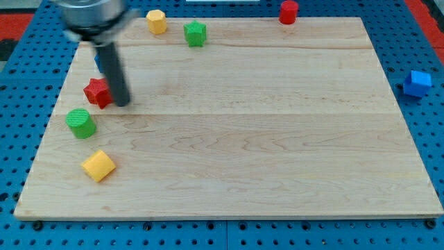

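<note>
My tip (123,103) rests on the wooden board (263,139) at the view's left, right beside the red star-shaped block (98,92), touching or almost touching its right side. A blue block (99,61) is mostly hidden behind the rod just above the red star. Below the star sits a green cylinder (81,123), and lower still a yellow cube (98,166). Near the board's top edge are a yellow hexagonal block (157,21) and a green star-shaped block (195,33).
A red cylinder (288,11) stands at the top edge of the board, right of centre. A blue block (417,82) lies off the board on the blue perforated base at the view's right.
</note>
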You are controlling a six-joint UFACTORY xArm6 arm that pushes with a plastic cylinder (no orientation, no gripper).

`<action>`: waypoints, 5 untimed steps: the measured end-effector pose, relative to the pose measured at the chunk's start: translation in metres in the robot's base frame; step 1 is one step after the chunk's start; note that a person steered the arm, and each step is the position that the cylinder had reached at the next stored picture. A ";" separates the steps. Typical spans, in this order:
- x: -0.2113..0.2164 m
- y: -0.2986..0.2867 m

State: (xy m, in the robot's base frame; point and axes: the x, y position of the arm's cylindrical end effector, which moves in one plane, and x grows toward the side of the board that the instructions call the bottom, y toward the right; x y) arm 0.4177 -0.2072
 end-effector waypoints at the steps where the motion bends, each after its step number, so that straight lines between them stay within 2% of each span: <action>1: -0.058 0.082; 3: -0.141 0.328; 5: -0.054 0.127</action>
State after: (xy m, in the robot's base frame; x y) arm 0.3633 -0.0803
